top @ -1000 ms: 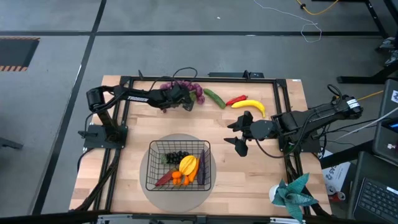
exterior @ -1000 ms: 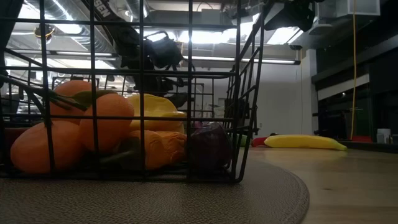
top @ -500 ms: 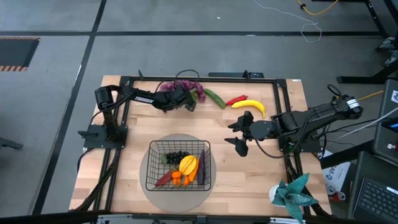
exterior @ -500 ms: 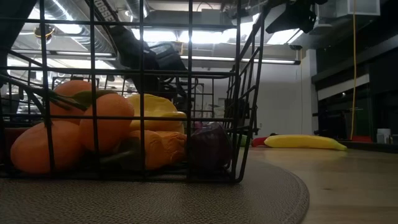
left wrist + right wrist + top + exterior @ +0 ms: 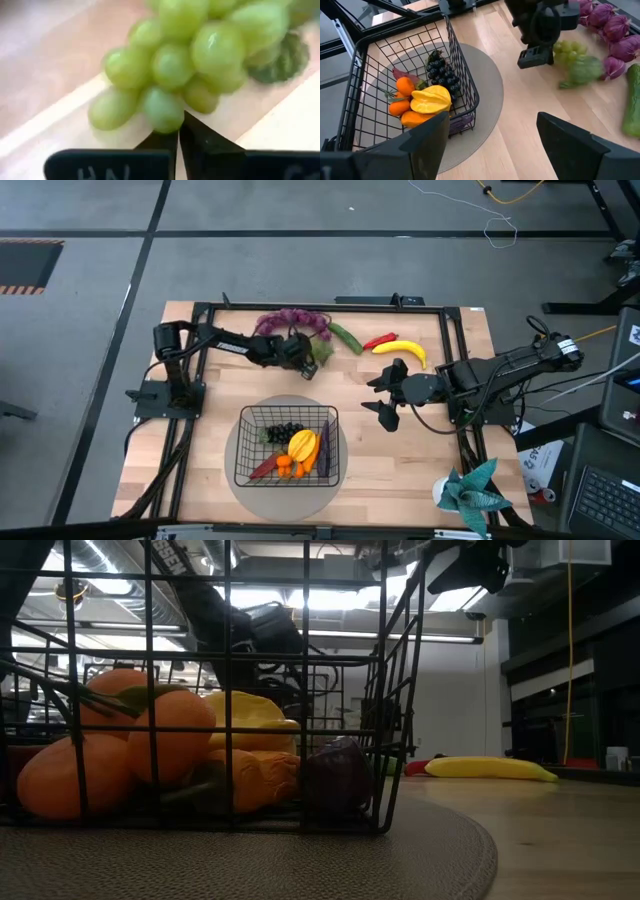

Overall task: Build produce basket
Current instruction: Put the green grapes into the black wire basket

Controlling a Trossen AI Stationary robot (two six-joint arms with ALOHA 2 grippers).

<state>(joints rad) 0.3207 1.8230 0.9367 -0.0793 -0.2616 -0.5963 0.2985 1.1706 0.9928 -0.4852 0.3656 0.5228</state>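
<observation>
Left gripper [image 5: 303,361] with jaws closed beside the green grapes [image 5: 190,55], lifted above the table [image 5: 420,450] at its far side — the basket [image 5: 287,446] lies just nearward, already holding fruit. Purple onions [image 5: 292,320] remain behind. Right gripper [image 5: 385,395], jaws wide, waits to the basket's right.

Bare table [image 5: 395,450] right of basket [image 5: 287,444]; far edge crowded: purple onions [image 5: 293,321], cucumber [image 5: 346,337], chili [image 5: 379,340], banana [image 5: 401,350].

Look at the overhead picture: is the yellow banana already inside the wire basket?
No, the banana lies on the bare table, apart from the basket.
</observation>
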